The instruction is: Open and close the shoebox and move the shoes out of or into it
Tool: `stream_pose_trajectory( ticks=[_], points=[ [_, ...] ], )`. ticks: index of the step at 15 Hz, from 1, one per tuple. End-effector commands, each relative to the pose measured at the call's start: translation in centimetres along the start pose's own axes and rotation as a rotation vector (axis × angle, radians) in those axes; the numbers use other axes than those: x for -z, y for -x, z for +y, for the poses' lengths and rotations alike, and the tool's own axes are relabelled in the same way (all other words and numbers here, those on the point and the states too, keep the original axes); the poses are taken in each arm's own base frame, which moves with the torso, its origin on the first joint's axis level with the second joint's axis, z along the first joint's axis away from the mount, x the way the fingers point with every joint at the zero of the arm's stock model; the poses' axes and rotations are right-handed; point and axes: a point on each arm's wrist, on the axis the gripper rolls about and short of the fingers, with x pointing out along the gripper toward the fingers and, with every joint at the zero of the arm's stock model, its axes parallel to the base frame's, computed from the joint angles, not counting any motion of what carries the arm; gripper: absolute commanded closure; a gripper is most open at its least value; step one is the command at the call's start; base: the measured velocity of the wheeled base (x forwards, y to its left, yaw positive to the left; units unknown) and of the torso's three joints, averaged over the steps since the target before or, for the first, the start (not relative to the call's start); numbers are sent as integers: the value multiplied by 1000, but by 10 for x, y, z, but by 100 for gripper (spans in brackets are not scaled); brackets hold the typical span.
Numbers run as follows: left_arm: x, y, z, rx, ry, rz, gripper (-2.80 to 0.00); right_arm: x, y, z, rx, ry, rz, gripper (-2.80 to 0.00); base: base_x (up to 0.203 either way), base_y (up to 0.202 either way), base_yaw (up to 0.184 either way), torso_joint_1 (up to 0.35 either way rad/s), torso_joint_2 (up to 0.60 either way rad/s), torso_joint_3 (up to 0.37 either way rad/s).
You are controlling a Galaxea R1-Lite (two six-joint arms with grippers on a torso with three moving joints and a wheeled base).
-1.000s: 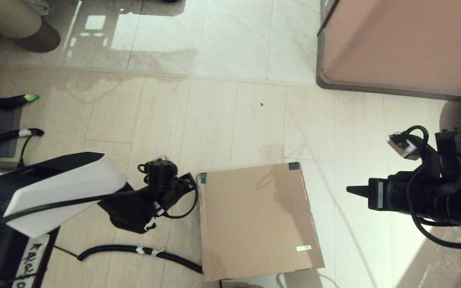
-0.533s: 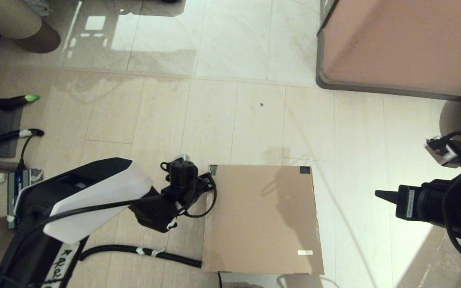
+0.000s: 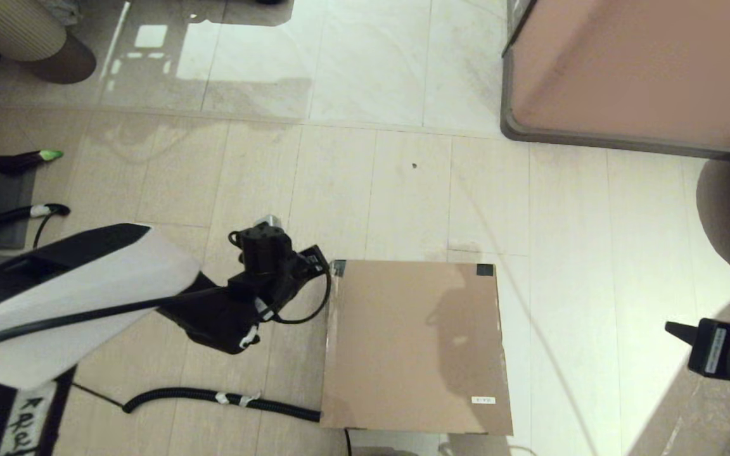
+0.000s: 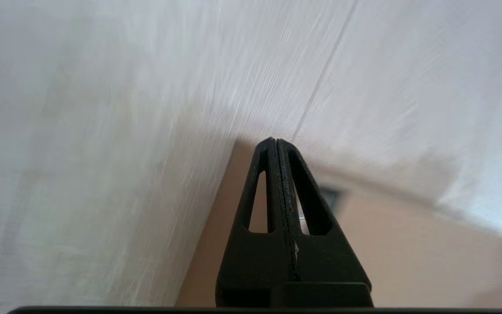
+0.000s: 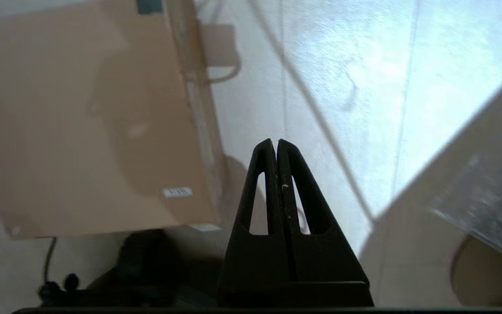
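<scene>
Two tools pressed together, empty. Left tool (image 3: 330,265) now at upper-left corner of shoebox (image 3: 416,348), lower centre frame, lid flat. Right tool (image 3: 675,329) retreated to right edge. Judgement: left pulls back next.

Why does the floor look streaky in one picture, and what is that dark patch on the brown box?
Left wrist view: the floor is smeared with motion blur, while the shut left claw stays sharp. Head view: the dark patch is a soft shadow across the shoebox lid; glare brightens the far tiles. Right wrist view: the same shadow, with washed-out floor beyond the right claw.
</scene>
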Motion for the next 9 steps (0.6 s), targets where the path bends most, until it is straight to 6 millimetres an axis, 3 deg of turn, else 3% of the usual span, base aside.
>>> stream_pose_trajectory(
  ticks=[1,3,5,7,9],
  points=[
    [-61,51,-15,39,19,-118,0,31,27,-14,26,11,-22,0,0,0,0,0,0,0],
    [-91,109,-9,29,17,-172,0,68,44,-26,39,125,-8,0,0,0,0,0,0,0],
    [-107,179,0,23,9,-225,0,100,58,-36,45,251,-17,0,0,0,0,0,0,0],
    [-110,247,8,36,-1,-285,0,122,70,-44,48,309,-35,0,0,0,0,0,0,0],
    [-100,303,18,42,-29,-312,0,133,82,-48,44,317,-21,0,0,0,0,0,0,0]
  ],
)
